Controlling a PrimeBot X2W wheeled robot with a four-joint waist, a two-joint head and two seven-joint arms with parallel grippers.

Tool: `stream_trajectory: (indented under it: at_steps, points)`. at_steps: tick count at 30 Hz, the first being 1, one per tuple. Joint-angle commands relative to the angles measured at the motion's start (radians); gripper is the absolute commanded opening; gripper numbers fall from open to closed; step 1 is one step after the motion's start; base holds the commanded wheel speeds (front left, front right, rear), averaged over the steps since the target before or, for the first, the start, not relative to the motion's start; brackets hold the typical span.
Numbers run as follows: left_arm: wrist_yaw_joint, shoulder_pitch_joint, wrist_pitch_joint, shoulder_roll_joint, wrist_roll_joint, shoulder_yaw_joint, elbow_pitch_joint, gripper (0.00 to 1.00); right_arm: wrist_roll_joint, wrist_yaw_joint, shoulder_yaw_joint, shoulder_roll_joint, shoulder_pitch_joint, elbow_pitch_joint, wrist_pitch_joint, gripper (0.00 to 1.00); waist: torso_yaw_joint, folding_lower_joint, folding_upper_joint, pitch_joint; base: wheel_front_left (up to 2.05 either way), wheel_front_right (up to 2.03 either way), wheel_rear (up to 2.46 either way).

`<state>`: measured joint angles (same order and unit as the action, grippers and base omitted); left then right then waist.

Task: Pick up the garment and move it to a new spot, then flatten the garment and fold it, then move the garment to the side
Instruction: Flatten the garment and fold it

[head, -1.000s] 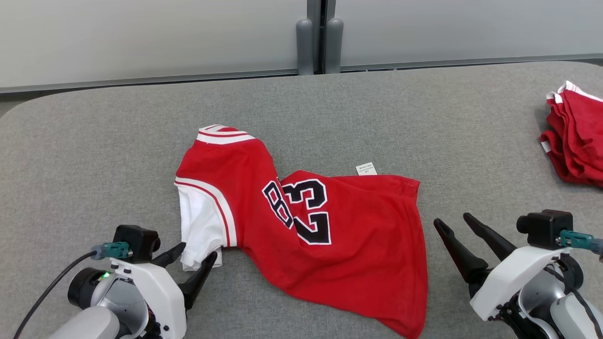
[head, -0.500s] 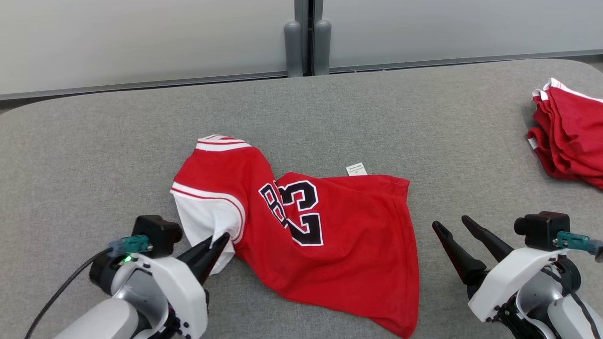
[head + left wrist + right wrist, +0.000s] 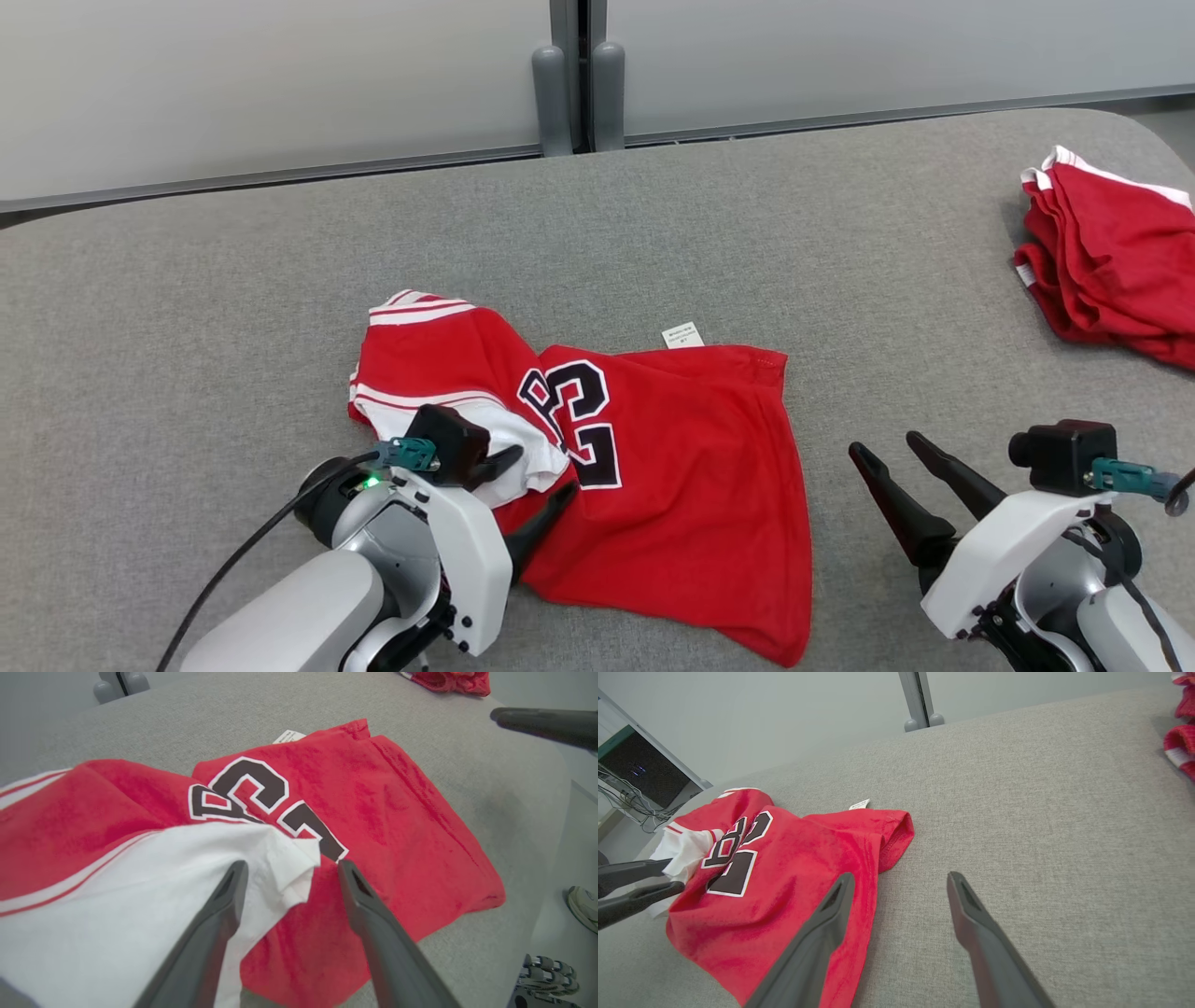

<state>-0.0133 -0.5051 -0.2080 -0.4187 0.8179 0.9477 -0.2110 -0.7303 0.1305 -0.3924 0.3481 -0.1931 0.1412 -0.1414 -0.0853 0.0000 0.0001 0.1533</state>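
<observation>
Grey fabric-topped table (image 3: 187, 280), with rounded corners at 10 and 2 o'clock in the head view. Red jersey (image 3: 691, 467) lies rumpled just below centre, toward 6 o'clock. Black number 23 faces up, a white sleeve is bunched at the jersey's 9 o'clock side, and the hem spreads toward 5 o'clock. Small white tag (image 3: 682, 335) sticks out past the jersey's 12 o'clock edge. Stack of red garments (image 3: 1111, 271) at 2 o'clock near the table edge, well apart from the jersey.
</observation>
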Motion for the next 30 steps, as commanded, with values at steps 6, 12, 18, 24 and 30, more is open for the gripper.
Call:
stream_trajectory:
  at_steps: [6,12,18,24,30]
  points:
    - [-0.038,0.038,0.063,-0.078,0.001,-0.051,0.057,1.0,-0.006,0.001,0.017,0.01,0.025,0.008,0.008,1.0,0.034,0.0,-0.0001,-0.026,0.0,0.0,0.0]
    - [-0.137,0.155,0.088,-0.188,0.081,-0.151,0.179,1.0,-0.007,0.001,0.019,0.009,0.034,-0.001,0.007,1.0,0.058,0.0,-0.0001,-0.035,0.0,0.0,0.0]
    - [-0.11,0.288,0.092,-0.188,0.238,-0.19,0.222,1.0,-0.003,0.001,0.02,0.012,0.032,-0.004,-0.003,1.0,0.059,0.0,-0.0001,-0.03,0.0,0.0,0.0]
    - [-0.015,0.296,0.095,-0.123,0.339,-0.195,0.107,1.0,0.001,0.001,0.017,0.012,0.022,-0.003,-0.012,1.0,0.049,0.0,-0.0001,-0.029,0.0,0.0,0.0]
    - [0.042,0.237,0.057,-0.058,0.4,-0.201,-0.041,1.0,0.007,0.001,0.016,0.011,0.018,-0.005,-0.017,1.0,0.04,0.0,-0.0001,-0.024,0.0,0.0,0.0]
